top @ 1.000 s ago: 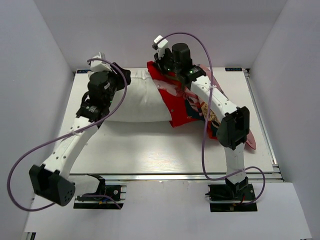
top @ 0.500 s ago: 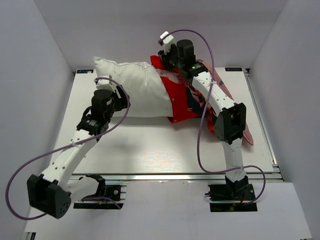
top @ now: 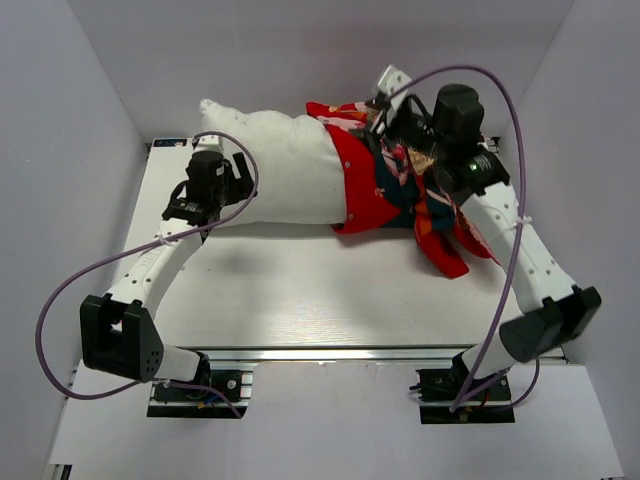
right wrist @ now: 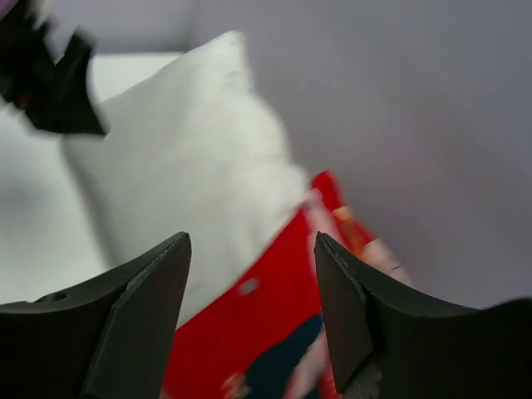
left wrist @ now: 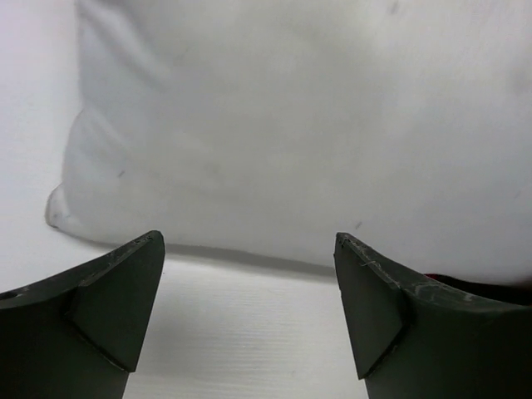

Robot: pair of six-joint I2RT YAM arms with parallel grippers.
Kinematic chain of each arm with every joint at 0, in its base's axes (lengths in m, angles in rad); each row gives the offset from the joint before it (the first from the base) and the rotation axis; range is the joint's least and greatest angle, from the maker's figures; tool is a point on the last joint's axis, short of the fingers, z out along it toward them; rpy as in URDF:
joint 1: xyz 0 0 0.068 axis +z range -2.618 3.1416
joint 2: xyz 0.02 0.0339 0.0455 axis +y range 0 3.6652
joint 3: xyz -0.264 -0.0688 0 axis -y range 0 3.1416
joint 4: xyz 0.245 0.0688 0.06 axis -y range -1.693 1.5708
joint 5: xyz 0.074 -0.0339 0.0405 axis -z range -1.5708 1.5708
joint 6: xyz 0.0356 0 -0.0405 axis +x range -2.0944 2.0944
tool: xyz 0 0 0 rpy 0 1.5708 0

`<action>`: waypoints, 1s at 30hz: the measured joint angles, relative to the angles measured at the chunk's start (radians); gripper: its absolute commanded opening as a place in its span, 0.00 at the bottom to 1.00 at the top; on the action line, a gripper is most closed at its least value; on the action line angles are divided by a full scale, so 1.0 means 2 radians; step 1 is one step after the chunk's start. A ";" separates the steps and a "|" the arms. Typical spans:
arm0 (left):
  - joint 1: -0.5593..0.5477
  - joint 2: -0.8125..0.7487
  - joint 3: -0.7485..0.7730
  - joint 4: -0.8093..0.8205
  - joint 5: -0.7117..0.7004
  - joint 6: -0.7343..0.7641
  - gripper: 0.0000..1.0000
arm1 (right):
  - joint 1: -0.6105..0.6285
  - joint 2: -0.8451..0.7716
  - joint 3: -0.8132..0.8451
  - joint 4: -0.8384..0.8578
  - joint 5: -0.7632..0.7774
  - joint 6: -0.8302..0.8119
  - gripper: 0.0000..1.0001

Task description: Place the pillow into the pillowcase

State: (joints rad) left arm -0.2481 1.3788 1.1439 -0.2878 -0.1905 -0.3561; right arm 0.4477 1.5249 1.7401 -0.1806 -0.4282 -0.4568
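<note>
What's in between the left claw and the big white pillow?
Only a bare strip of white table. The left wrist view shows it, between the open left gripper and the pillow.

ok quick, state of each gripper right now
Left gripper: open, nothing between the fingers, pillow just ahead.
Right gripper: open, holding nothing, pointed at the pillowcase.
</note>
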 measured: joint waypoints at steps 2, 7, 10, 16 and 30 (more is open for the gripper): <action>0.009 0.004 0.001 -0.003 -0.001 0.005 0.93 | 0.004 -0.032 -0.058 0.000 -0.018 -0.002 0.67; 0.041 0.018 0.002 -0.009 0.004 0.008 0.97 | 0.004 -0.039 -0.162 -0.039 -0.035 -0.002 0.67; 0.078 0.026 0.002 -0.006 0.031 0.002 0.98 | 0.004 -0.035 -0.189 -0.069 -0.035 0.002 0.70; 0.140 0.085 0.020 0.030 0.095 -0.011 0.98 | 0.013 -0.033 -0.191 -0.070 -0.014 0.032 0.75; 0.162 0.235 0.101 0.108 0.203 -0.051 0.86 | 0.025 0.103 -0.094 -0.046 0.216 0.248 0.80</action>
State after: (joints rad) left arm 0.0765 1.8484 1.3457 -0.0719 0.2153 -0.4591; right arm 0.4973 1.7306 1.5520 -0.2726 0.0032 0.0399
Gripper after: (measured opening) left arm 0.927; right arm 0.793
